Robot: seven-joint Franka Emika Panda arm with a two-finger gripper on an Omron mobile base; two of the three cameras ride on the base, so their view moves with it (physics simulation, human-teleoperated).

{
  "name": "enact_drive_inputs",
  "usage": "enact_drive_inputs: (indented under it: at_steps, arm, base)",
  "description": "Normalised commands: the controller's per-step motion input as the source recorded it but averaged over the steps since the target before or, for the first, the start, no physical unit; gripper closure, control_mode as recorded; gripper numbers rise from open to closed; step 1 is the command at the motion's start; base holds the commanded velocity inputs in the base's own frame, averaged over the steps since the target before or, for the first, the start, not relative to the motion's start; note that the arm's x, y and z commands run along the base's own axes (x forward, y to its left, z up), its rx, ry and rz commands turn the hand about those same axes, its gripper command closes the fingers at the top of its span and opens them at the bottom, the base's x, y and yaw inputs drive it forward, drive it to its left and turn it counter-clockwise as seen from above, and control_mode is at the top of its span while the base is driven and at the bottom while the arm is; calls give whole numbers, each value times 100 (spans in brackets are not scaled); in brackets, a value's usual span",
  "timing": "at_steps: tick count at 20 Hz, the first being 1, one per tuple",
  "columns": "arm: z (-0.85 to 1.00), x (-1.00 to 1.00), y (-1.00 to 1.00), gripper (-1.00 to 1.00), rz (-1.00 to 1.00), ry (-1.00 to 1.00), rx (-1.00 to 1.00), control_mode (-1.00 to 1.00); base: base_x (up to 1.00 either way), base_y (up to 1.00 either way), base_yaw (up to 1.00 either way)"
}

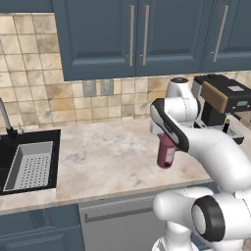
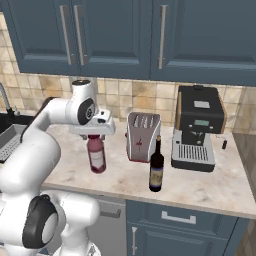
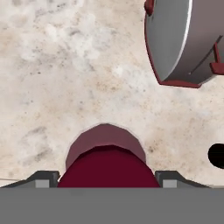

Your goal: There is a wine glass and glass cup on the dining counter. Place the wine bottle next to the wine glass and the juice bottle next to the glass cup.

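Observation:
The juice bottle, pinkish-maroon with a dark red cap and pale label, stands upright on the wall counter left of the toaster. My gripper comes down over its top. In the hand view my gripper has a fingertip pressed against each side of the juice bottle's cap. In the left base view the juice bottle shows below my forearm. The wine bottle, slim and dark, stands near the counter's front edge, right of the juice bottle. The wine glass, the glass cup and the dining counter are out of view.
A silver and red toaster stands just right of the juice bottle, with a black coffee machine beyond it. A black sink with a metal strainer basket lies at the far left. Blue cabinets hang above the counter.

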Motion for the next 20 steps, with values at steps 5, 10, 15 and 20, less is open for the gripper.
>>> enact_drive_inputs:
  at_steps: [5,10,15,20]
  arm:
    - [47,-30,0,100,-3,1,1,-100]
    - [47,-27,2,100,-4,3,10,-100]
    - [40,-26,5,100,-1,8,13,-100]
    - [34,-29,3,100,0,0,7,-100]
  base:
    - [0,0,0]
    - [0,0,0]
    - [0,0,0]
    - [0,0,0]
